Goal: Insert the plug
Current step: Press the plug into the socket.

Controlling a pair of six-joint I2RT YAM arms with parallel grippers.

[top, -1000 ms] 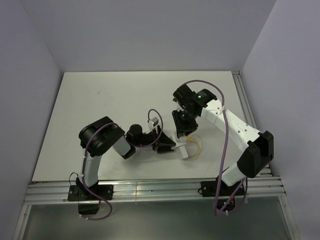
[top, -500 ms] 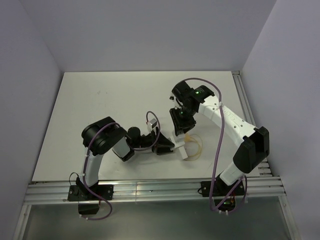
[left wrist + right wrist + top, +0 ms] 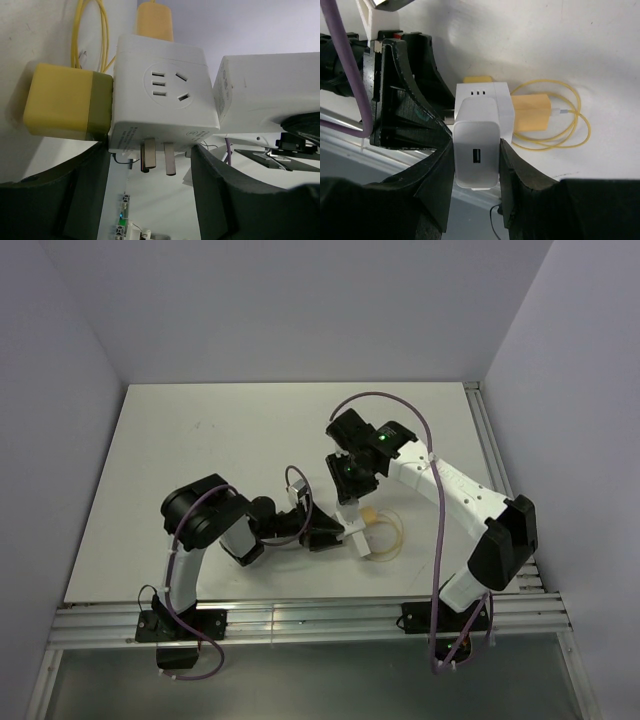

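Note:
A white socket cube [image 3: 162, 95] has bare outlets on its facing side, two metal prongs below, and yellow plugs [image 3: 65, 105] in its left and top faces. My left gripper [image 3: 150, 152] is shut on the cube's prong end; from above that gripper [image 3: 333, 533] lies low on the table beside the cube [image 3: 356, 536]. My right gripper [image 3: 476, 162] is shut on a white USB charger [image 3: 476, 150], held directly over the cube [image 3: 485, 97]. In the left wrist view the charger [image 3: 265, 95] sits against the cube's right side. Its pins are hidden.
A thin yellow cable [image 3: 388, 536] coils on the table right of the cube, running from a yellow plug [image 3: 531, 112]. The right arm [image 3: 450, 485] reaches in from the right. An aluminium rail [image 3: 300, 620] borders the near table edge.
The right gripper has carried the charger left until it sits over the cube. The left gripper and cube have shifted slightly left.

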